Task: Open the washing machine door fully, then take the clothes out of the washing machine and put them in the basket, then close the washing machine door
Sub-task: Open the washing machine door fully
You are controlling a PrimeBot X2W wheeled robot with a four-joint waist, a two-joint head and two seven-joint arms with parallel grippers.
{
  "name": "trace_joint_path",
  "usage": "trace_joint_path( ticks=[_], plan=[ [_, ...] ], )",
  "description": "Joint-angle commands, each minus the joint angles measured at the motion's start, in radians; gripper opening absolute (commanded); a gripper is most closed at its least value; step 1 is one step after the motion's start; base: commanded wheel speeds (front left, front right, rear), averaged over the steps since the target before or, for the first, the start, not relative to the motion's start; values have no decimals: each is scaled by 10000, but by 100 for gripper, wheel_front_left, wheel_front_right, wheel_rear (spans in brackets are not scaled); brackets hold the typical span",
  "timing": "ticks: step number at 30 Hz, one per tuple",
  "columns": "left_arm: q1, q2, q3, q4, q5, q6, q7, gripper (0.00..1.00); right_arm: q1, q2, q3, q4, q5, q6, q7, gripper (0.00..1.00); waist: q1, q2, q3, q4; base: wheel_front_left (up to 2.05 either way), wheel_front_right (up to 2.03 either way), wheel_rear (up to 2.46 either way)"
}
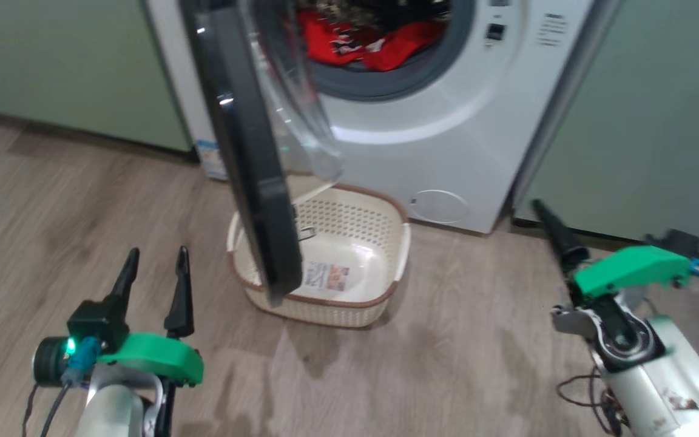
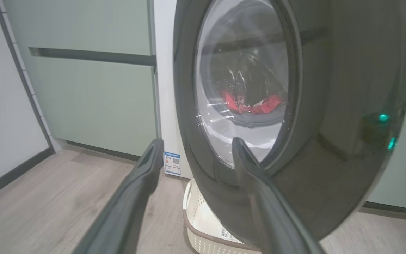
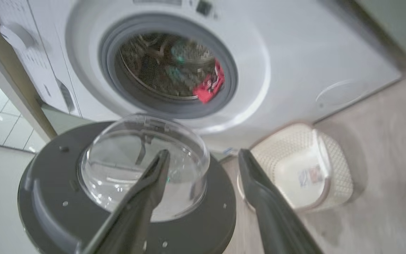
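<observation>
The washing machine (image 1: 446, 152) stands with its door (image 1: 246, 158) swung out, edge-on in the head view, above the basket (image 1: 386, 224). Red clothes (image 1: 380, 45) lie in the drum. My left gripper (image 1: 155, 261) is open at the lower left, short of the door and touching nothing. In the left wrist view the left gripper (image 2: 196, 144) faces the door's black rim (image 2: 347, 106), and the clothes (image 2: 252, 104) show through the window. My right gripper (image 3: 203, 155) is open and holds nothing, in front of the door's clear bulge (image 3: 132, 165), with the clothes (image 3: 208, 88) and the basket (image 3: 333, 169) beyond.
Pale green cabinets (image 1: 64, 67) flank the washer on both sides. A small round white panel (image 1: 440, 206) sits low on the washer front. Wood floor (image 1: 477, 340) lies between the arms and the basket. A blue label sticker (image 2: 172, 163) marks the washer's left side.
</observation>
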Motion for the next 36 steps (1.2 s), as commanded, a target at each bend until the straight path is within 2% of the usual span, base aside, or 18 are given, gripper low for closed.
trace_joint_path(
  ticks=[1,7,11,15,21,22,28,36],
  plan=[
    [-414,165,395,-272,69,-22,-67,100,-85,-128,151,-426,-102,75,-287,100,0,-1,-139,-304,0,0,0],
    [-371,213,723,-228,183,-149,-67,100,216,-1121,1172,-717,-1434,75,-3192,100,0,-1,-316,-866,0,0,0],
    [-329,247,907,-208,220,-215,-67,100,56,-1685,1811,-541,-2843,75,-3926,100,0,-1,-426,-1141,0,0,0],
    [-334,271,1050,-212,251,-265,-67,100,270,-1575,484,-1157,-5453,75,-3944,100,0,-1,-451,-1295,0,0,0],
    [-391,294,1169,-208,295,-334,-67,100,1473,-812,-1127,-2445,-9540,75,-3947,100,0,-1,-480,-1353,0,0,0],
    [-396,293,1184,-210,298,-341,-67,100,1637,-715,-1241,-2524,-9912,75,-3947,100,0,-1,-480,-1346,0,0,0],
    [-366,271,1224,-151,316,-371,-67,100,2431,-295,-1401,-2495,-11055,75,-3948,100,0,-1,-471,-1290,0,0,0],
    [-304,235,1247,-160,341,-390,-67,100,2723,-87,-1667,-2667,-11532,75,-3949,100,0,-1,-444,-1246,0,0,0]
  ],
)
